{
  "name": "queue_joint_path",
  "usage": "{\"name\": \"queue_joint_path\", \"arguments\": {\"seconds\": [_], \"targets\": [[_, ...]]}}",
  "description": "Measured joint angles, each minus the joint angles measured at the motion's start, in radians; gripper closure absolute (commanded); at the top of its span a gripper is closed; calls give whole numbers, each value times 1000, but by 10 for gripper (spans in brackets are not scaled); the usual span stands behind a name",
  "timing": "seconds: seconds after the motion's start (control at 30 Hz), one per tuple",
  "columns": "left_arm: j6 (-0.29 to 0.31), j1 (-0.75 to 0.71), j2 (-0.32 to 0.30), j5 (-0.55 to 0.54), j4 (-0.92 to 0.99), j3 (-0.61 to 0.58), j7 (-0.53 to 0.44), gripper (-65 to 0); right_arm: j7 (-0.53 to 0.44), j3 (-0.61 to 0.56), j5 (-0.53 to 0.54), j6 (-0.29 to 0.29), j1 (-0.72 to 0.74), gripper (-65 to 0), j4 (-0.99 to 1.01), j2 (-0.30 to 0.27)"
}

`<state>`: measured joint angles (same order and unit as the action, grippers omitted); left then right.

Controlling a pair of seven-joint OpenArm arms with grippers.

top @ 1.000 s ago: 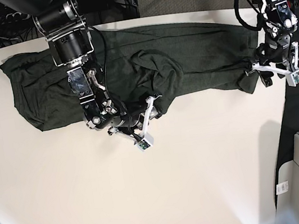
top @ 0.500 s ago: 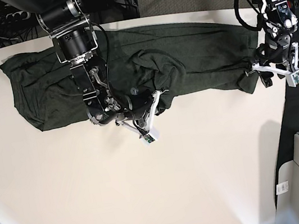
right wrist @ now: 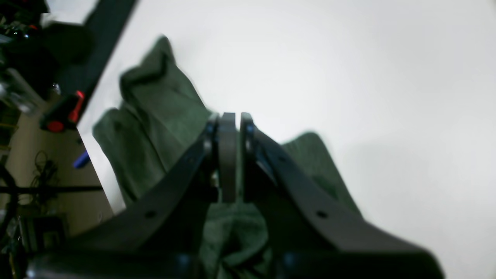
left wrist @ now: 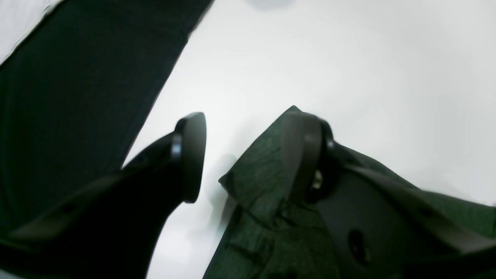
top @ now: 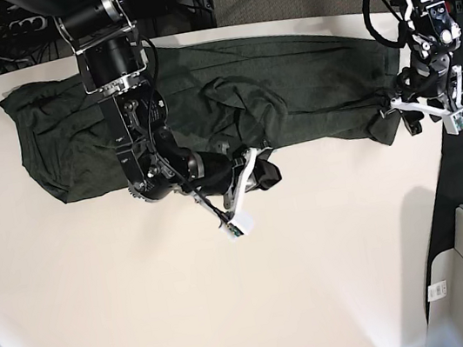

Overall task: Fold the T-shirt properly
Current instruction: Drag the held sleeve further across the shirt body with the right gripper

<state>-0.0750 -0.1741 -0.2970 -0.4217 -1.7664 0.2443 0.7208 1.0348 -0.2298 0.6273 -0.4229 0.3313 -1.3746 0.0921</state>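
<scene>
- White table is filling most of the base view, with cables showing behind it
- T-shirt is lying spread along the far edge, bunched in the middle
- Right gripper is reaching over the near hem at the bunched middle, fingers pressed together and holding nothing
- Left gripper is hovering at the far right corner, fingers spread, both pads in the air and nothing clamped
- Risk, as I am judging it: a right pinch here could be catching several layers, so pulling could be dragging the lump rather than one edge, while the unclamped corner could be sliding and skewing the fold
</scene>
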Motion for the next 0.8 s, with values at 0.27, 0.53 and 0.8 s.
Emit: {"name": "queue_joint_path", "arguments": {"seconds": [0.27,0.53,0.8], "targets": [[0,0,0,0,0,0,0,-303,-22,-58,-359,187,31,-142,5,-47],[0,0,0,0,0,0,1,-303,21,-134,-371,190,113,-249,59,-34],[0,0,0,0,-1,0,0,-303,19,-235,-360,188,142,-249,117,-31]]}}
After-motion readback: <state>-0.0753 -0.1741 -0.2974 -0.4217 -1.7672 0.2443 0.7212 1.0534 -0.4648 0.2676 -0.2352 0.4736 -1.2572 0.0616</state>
